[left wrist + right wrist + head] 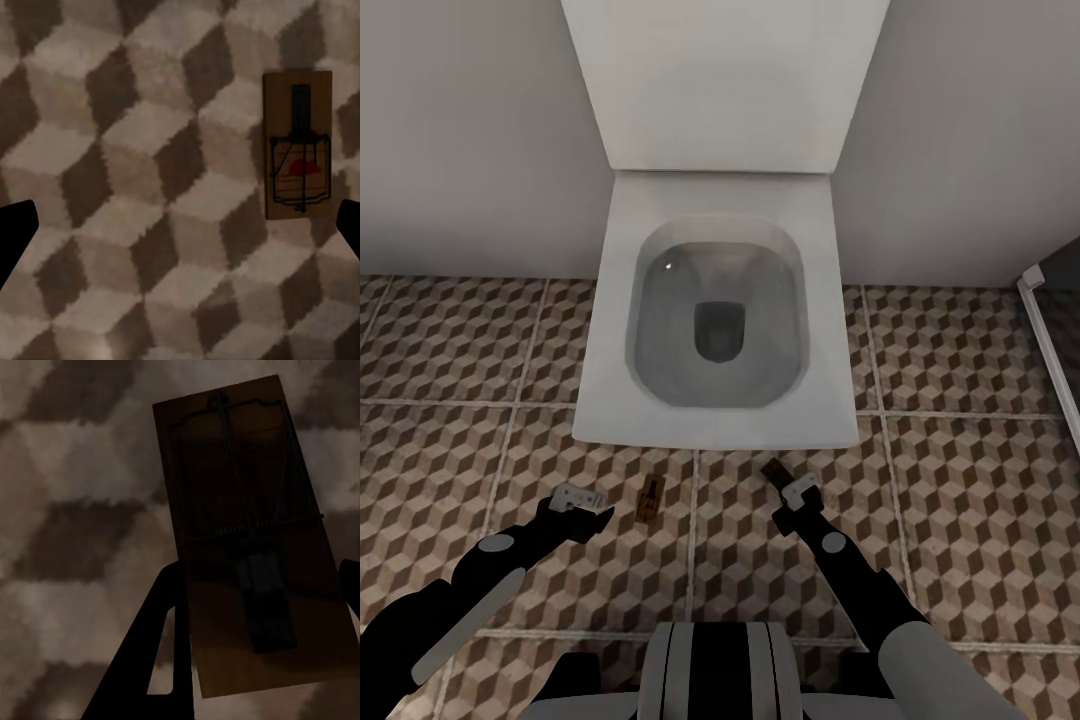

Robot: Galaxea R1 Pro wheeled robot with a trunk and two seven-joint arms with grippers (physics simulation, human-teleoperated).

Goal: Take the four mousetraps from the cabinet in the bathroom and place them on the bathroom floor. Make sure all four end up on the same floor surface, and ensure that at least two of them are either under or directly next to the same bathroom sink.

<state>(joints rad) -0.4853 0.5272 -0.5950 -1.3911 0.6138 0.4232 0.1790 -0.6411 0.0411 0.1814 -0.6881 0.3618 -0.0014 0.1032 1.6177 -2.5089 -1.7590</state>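
In front of the white toilet (715,300), on the cube-patterned floor (450,440), one mousetrap (649,499) is seen lying flat just short of the bowl's front edge. Beside that trap, further from the toilet, the left gripper (582,510) is held above the tiles with its jaws spread wide and nothing between them. A second mousetrap (251,540) is clamped between the fingers of the right gripper (792,495), raised over the floor near the toilet's front corner.
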